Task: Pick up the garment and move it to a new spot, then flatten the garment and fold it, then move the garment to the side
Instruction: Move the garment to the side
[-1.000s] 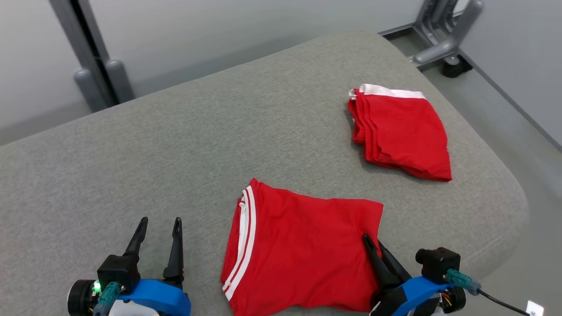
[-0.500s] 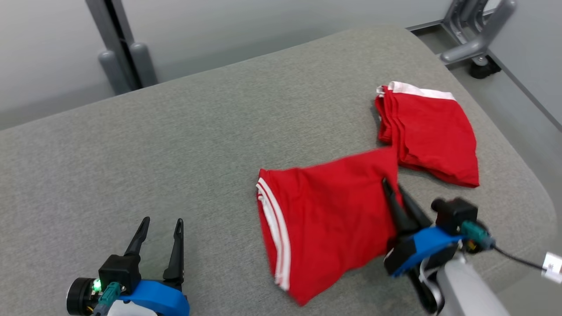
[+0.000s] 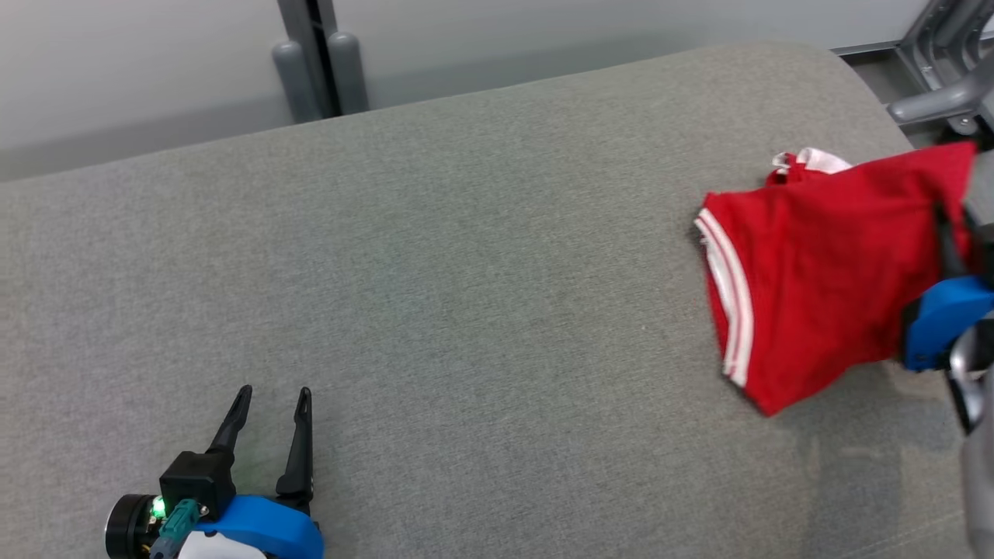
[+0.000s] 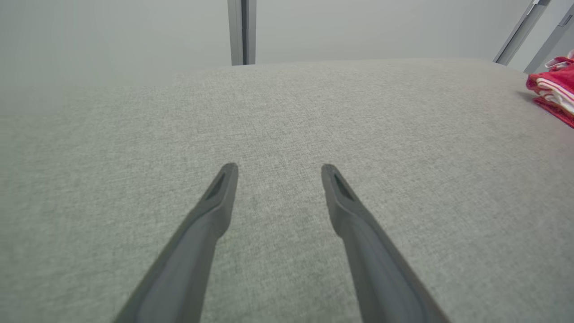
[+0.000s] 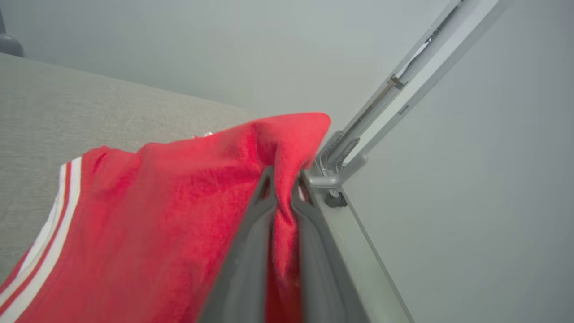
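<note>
The garment [image 3: 815,264] is folded red cloth with white stripes along its left hem. It hangs tilted above the right end of the grey padded table [image 3: 466,272]. My right gripper [image 3: 943,225] is shut on its right corner; in the right wrist view the fingers [image 5: 251,242] pinch a fold of the garment [image 5: 157,224]. My left gripper [image 3: 273,392] rests open at the lower left with nothing between its fingers, and it stands open over bare table in the left wrist view [image 4: 279,167].
A second red garment's white band [image 3: 811,159] peeks out behind the held one. Red striped cloth [image 4: 554,89] lies at the right edge of the left wrist view. Grey posts [image 3: 318,62] stand behind the table and a metal stand [image 3: 940,97] beyond its right end.
The head camera has swung to the left. My right gripper has lifted the garment off the table and carried it right and away, over the second red garment. The left gripper has moved a short way over the table.
</note>
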